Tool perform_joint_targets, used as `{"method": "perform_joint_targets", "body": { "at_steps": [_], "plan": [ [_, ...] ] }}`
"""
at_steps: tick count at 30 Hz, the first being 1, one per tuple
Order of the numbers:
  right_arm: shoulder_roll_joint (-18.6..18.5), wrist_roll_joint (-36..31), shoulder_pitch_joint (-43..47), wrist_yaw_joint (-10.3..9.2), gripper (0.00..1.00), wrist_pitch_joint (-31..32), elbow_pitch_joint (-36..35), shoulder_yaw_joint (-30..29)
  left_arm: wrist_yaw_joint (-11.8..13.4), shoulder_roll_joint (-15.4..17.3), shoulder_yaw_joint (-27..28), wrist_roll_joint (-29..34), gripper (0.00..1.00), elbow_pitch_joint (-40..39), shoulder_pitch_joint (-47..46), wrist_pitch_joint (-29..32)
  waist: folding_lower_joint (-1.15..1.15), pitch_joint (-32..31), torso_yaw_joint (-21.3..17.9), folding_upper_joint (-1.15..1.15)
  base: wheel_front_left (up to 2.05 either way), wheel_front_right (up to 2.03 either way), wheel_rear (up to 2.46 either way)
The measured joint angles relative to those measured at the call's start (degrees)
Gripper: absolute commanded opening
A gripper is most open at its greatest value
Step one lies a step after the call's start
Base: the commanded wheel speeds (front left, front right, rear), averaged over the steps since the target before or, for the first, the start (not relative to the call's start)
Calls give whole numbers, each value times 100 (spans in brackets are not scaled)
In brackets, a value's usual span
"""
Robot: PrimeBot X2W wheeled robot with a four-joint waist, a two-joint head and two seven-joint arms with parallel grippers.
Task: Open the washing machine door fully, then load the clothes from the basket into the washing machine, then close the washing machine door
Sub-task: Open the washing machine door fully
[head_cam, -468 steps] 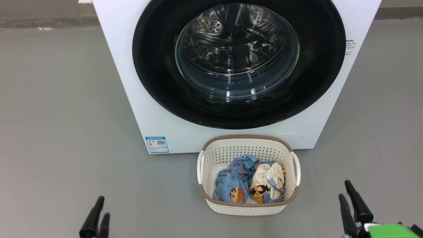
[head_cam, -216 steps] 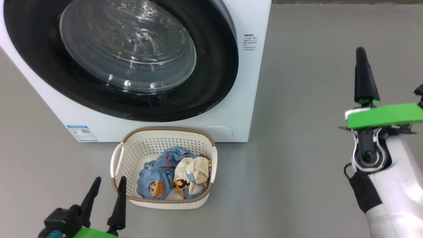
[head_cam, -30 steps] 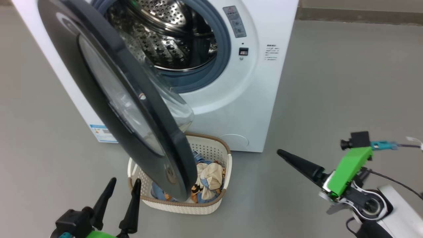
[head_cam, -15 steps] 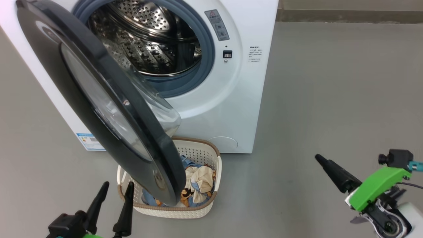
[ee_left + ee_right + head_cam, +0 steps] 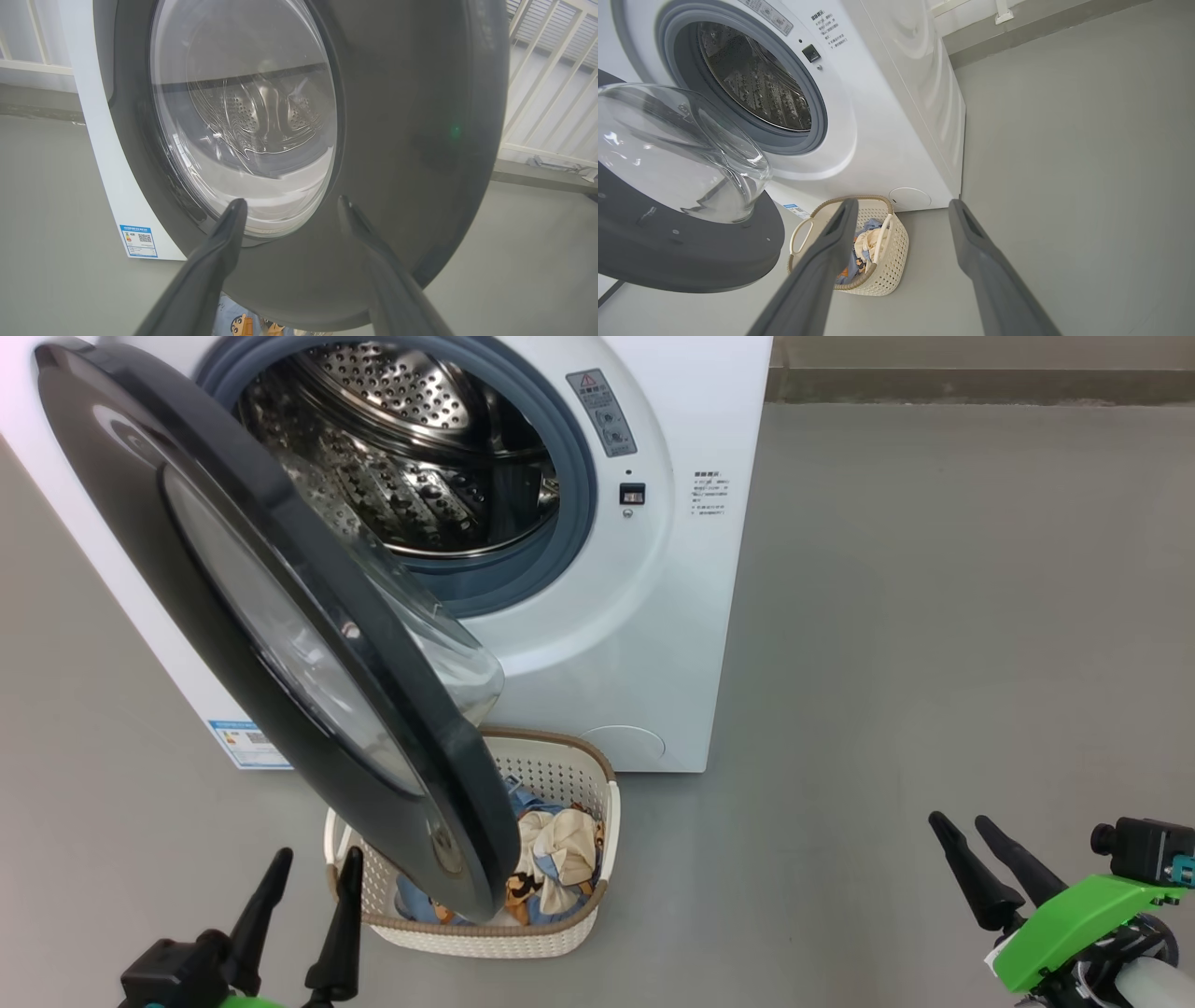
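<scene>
The washing machine [image 5: 691, 616] stands white with its steel drum [image 5: 420, 457] exposed. The washing machine door [image 5: 411, 803] hangs about half open, swung out to the left, its lower edge over the basket [image 5: 579, 896]. The clothes [image 5: 555, 854] lie in the basket, a cream one on top and a blue one partly hidden by the door. My left gripper [image 5: 316, 859] is open and empty, just left of the basket and facing the door's outer face [image 5: 420, 116]. My right gripper [image 5: 957, 821] is open and empty, low at the right, well apart from the machine.
Grey floor [image 5: 887, 663] spreads to the right of the machine. A small blue label [image 5: 139, 240] marks the machine's lower left front. White railings [image 5: 551, 93] stand behind. In the right wrist view the basket [image 5: 887, 261] sits below the door's glass bowl [image 5: 682, 149].
My right gripper has drawn back toward the lower right and turned its fingers upward. The head view shifted slightly. The door stands at about the same angle; the left gripper has hardly moved.
</scene>
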Motion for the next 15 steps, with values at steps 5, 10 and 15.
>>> {"method": "perform_joint_targets", "body": {
  "at_steps": [5,10,15],
  "plan": [
    [86,-884,3,0,100,-46,21,-559,0,-4,38,0,100,14,16,0,0,4,-12,0,0,0,0],
    [510,-1895,428,0,100,-52,-193,-1605,0,-7,47,1,100,32,47,0,0,8,-3,0,0,0,0],
    [864,-2568,799,0,100,-52,-390,-2373,0,-12,62,3,100,40,63,0,0,6,14,0,0,0,0]
  ]
}}
